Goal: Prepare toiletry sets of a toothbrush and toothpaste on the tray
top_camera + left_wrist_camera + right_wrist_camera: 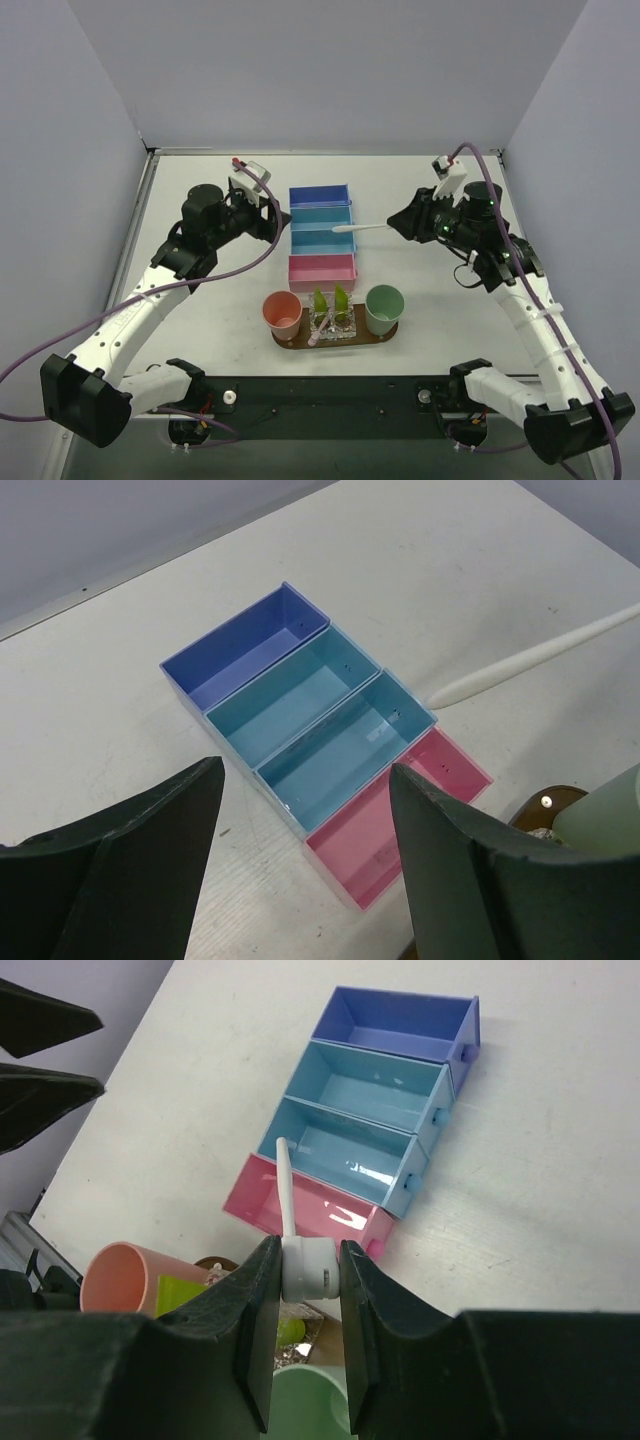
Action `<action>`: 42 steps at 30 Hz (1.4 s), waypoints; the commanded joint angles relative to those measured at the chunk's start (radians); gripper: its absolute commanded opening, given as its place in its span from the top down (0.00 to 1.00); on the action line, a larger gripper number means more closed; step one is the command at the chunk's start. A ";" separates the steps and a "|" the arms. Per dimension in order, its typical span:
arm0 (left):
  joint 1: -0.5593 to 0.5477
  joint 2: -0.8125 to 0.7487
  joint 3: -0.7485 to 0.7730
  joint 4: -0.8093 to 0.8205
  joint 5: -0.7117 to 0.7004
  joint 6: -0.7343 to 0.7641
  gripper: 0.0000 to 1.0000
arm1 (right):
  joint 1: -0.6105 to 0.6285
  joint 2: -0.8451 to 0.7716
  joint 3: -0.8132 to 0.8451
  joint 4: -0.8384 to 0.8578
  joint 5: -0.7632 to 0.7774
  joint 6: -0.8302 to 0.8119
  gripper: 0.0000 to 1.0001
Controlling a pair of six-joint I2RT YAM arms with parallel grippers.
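Observation:
My right gripper [396,226] [308,1252] is shut on the thick end of a white toothbrush [360,227] [288,1195]. It holds the toothbrush level in the air over the bins, pointing left. The same toothbrush [540,660] shows in the left wrist view. My left gripper [277,216] [305,772] hangs open and empty at the bins' left side. The dark-brown tray [385,336] lies near the front edge. On it, two yellow-green toothpaste tubes [320,300] [341,297] and a pale pink toothbrush [316,333] stand in a clear holder [335,323].
A salmon cup [283,312] and a mint-green cup [384,308] stand on the tray's two ends. Behind the tray is a row of open bins: dark blue [320,196], two teal [320,228], pink [322,268]. Grey walls close in the table on three sides.

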 commanded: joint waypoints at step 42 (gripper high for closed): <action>-0.001 0.081 -0.006 0.002 -0.228 0.028 0.23 | 0.493 -0.323 0.090 -0.562 0.278 -0.121 1.00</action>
